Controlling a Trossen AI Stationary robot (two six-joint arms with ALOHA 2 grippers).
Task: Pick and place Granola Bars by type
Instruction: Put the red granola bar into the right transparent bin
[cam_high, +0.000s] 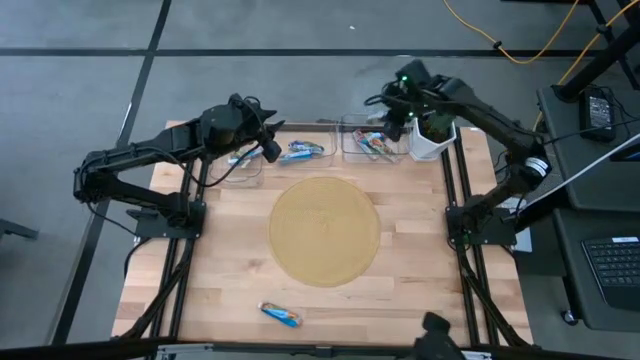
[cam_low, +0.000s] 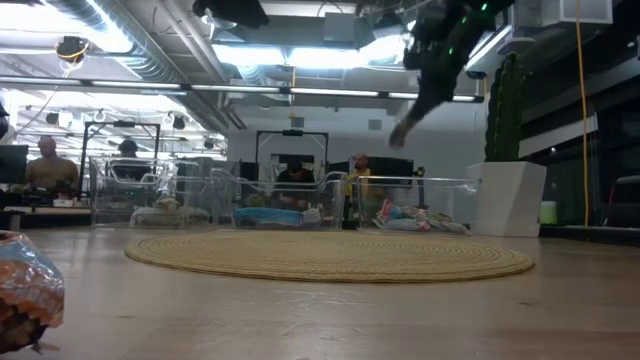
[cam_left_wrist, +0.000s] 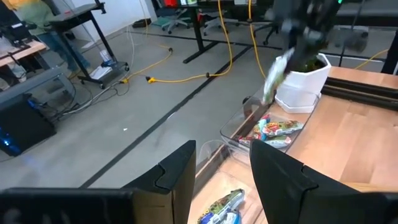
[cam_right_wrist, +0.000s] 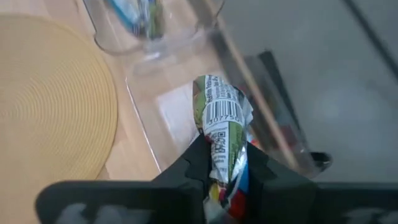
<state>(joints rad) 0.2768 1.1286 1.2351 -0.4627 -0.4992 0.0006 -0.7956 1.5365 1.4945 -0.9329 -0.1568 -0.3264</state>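
Observation:
My right gripper (cam_high: 393, 118) is raised over the right clear bin (cam_high: 352, 152) at the far edge and is shut on a multicoloured granola bar (cam_right_wrist: 221, 127). That bar shows hanging in the low view (cam_low: 410, 118). Several multicoloured bars (cam_high: 373, 146) lie in this bin. Blue bars (cam_high: 302, 152) lie in the middle bin. One blue bar (cam_high: 280, 315) lies flat on the table by the near edge. My left gripper (cam_high: 270, 150) is open and hovers at the middle bin, touching nothing; its fingers (cam_left_wrist: 180, 174) frame a blue bar (cam_left_wrist: 224, 205). My right gripper pinches the multicoloured bar by one end of its wrapper (cam_right_wrist: 225, 163) between the two fingers (cam_right_wrist: 193, 163). The bar is lifted clear. It hangs slanting below the gripper (cam_low: 432, 60) over the right bin, its free end (cam_low: 398, 135) lowest.
A round tan mat (cam_high: 325, 230) lies in the middle of the table. A third clear bin (cam_high: 240, 168) stands left of the middle one. A white pot with a plant (cam_high: 430, 138) stands right of the right bin. People and desks show beyond the far edge.

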